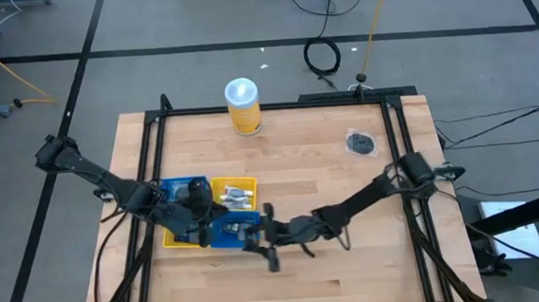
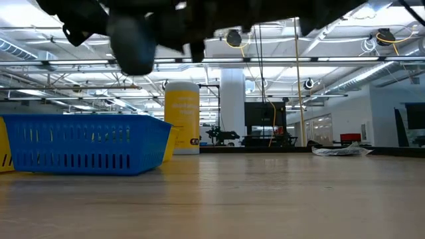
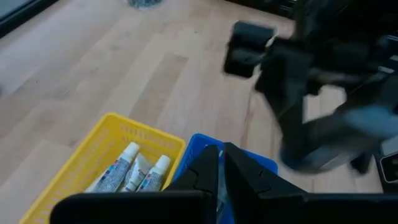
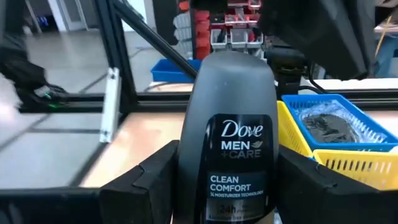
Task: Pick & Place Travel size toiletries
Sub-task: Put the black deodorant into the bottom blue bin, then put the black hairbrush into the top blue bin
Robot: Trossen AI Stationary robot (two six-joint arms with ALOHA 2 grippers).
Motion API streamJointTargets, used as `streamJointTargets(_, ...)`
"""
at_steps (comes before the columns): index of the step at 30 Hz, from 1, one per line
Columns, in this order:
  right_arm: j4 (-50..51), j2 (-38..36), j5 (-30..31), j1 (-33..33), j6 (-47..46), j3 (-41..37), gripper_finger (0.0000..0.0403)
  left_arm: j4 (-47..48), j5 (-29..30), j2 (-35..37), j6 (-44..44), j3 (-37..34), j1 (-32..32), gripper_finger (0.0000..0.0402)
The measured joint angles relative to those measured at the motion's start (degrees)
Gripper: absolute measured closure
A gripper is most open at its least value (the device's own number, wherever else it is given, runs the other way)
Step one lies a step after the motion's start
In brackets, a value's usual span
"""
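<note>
A: Dark grey Dove roll-on (image 4: 229, 130), upright betw the right gripper (image 4: 227, 186) fingers. Jaws spread just wide enough for the bottle, a finger pressed on each side. So it's gripped.

B: Where's that on the table?

A: Near edge, centre, just right of the blue tray (image 1: 220, 232) in the high view. Right gripper (image 1: 268, 235) sits right beside that tray.

B: Left one?

A: Left gripper (image 3: 219, 180) hangs over the blue tray (image 3: 205, 144), fingers nearly together w/ a slim gap. Something pale shows in that gap; can't tell if it's clamped.

B: Other toiletries?

A: 3 small tubes (image 3: 134, 171) lying in the yellow tray (image 3: 99, 155), behind the blue 1 in that view. A wrapped dark piece (image 4: 329, 127) rests in a blue tray in the right wrist view. Another wrapped item (image 1: 361, 143) lies alone far right, well apart from the trays. Yellow canister (image 1: 243, 106) stands far centre.
</note>
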State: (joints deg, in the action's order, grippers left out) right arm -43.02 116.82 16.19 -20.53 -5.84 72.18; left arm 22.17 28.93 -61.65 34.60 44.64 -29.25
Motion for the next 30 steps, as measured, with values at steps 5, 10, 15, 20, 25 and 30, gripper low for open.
streamJointTargets(5,0.0,5.1,0.0,2.3,1.8,3.4,0.0205,0.2,1.1,0.0,0.0,0.0,-1.0,0.0378)
streamJointTargets(10,2.0,7.1,-2.2,3.9,0.8,3.5,0.0204,0.3,1.8,0.0,-0.2,0.0,-0.8,0.0378)
streamJointTargets(15,5.5,7.1,-4.4,4.5,-0.9,3.5,0.0200,0.3,2.7,0.0,-0.1,0.0,-0.8,0.0378)
streamJointTargets(20,6.4,7.1,-4.4,4.5,-0.8,3.5,0.0177,0.3,2.7,0.0,0.0,0.0,-0.8,0.0378)
streamJointTargets(25,6.4,7.1,-4.4,4.5,-0.9,3.5,0.0162,0.3,2.7,0.0,0.0,0.0,-0.8,0.0378)
streamJointTargets(30,6.4,7.1,-4.4,4.5,-0.9,3.5,0.0162,0.3,2.7,0.0,0.1,0.0,-0.8,0.0378)
